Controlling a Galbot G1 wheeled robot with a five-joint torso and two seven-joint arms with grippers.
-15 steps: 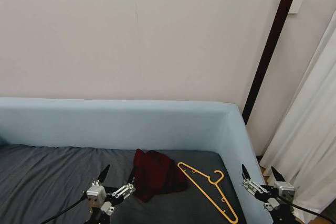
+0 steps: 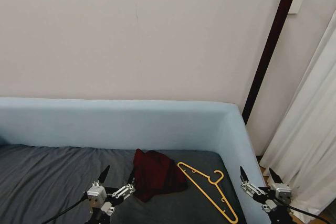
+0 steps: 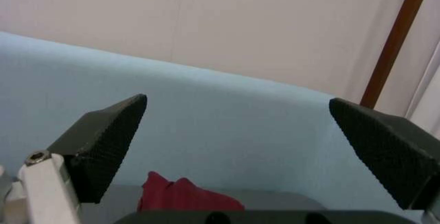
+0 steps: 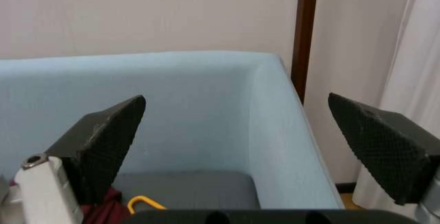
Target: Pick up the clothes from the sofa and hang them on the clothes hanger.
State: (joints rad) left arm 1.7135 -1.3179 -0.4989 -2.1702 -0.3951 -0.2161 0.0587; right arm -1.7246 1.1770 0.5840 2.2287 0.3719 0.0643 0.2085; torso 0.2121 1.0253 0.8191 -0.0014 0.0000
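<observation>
Fingers (image 3: 103, 141) of the left gripper (image 2: 118, 176) are spread wide and empty; the right gripper (image 2: 256, 176) likewise. Against half a second ago, the right gripper sits slightly lower, toward 9 o'clock; the left is unmoved. Red clothes (image 2: 156, 177) lie untouched on the sofa (image 2: 131, 124) seat, at the left gripper's 3 o'clock, with the hanger (image 2: 210, 182) at their 3 o'clock. Pick-up not yet begun.
</observation>
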